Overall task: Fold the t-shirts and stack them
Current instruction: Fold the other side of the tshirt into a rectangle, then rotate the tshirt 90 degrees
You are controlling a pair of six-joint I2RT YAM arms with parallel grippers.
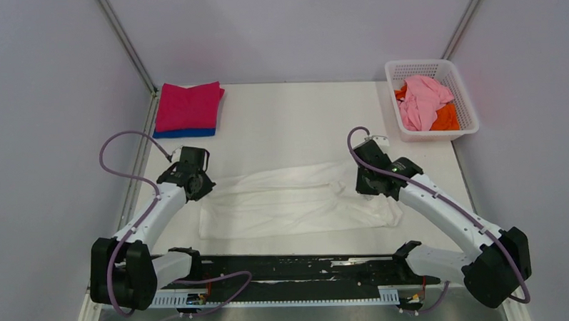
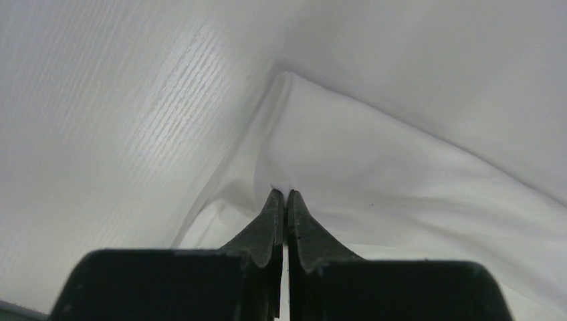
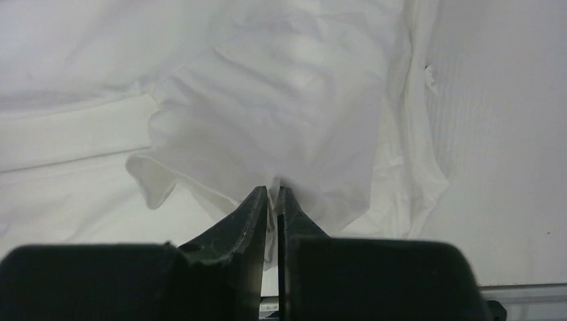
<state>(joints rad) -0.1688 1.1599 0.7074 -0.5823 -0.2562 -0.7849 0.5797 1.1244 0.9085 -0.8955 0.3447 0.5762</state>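
Left wrist, left hand (image 2: 286, 196) pinching white t-shirt (image 2: 401, 174)

The spread white cloth t-shirt (image 1: 297, 203) looks soft, matt and creased, the white tabletop (image 2: 134, 134) beneath shows a fine ribbed, faintly glossy grain, and the white rectangular lattice basket (image 1: 438, 134) is smooth plastic.

White lattice basket (image 1: 438, 134), probably plastic, sits at the table's (image 1: 302, 124) far right corner
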